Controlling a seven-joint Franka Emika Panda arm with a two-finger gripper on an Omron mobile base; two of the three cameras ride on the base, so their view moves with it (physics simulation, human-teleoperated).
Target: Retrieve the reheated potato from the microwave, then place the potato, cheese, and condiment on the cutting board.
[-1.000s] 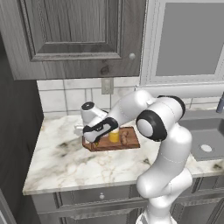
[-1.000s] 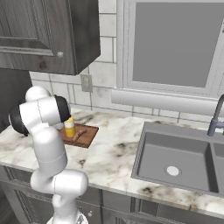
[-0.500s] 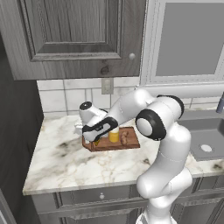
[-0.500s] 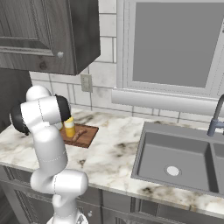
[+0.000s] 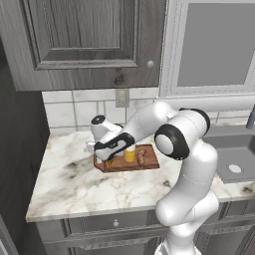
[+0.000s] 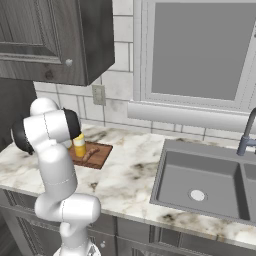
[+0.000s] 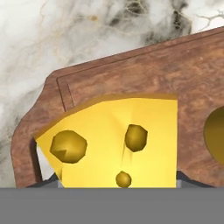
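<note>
- On the white, grey-veined marble counter (image 5: pixel 69 184) lies one reddish-brown cutting board (image 5: pixel 149 160), flat, near the tiled back wall (image 5: pixel 69 112).
- Above the counter hangs a dark grey wooden wall cabinet (image 5: pixel 84 45); a pale outlet plate (image 5: pixel 121 97) sits on the tiles under it, and grey drawer fronts run below the counter edge.
- To the right of the board, well apart from it, a grey sink (image 6: pixel 200 182) is sunk in the counter, with a faucet (image 6: pixel 247 132) at its far right and a window (image 6: pixel 200 50) above it.
- At the board's left end the gripper (image 5: pixel 110 158) hangs low over the wood, the arm reaching in from the right.
- From the hand camera one yellow cheese (image 7: pixel 116 144) wedge with three round holes stands on the board (image 7: pixel 144 74), close in front of the finger tips, whose dark points show just at its lower corners. The jaws stand part open, about as wide as the wedge; whether the pads press it or stand clear I cannot tell.
- One yellow condiment (image 5: pixel 130 155) bottle stands upright on the board just right of the gripper; from the right base camera it (image 6: pixel 79 146) shows beside the arm's elbow.
- One tan-brown potato (image 5: pixel 142 158) lies on the board right of the bottle, near it.
- Counted on the board: one cheese, one condiment, one potato.
</note>
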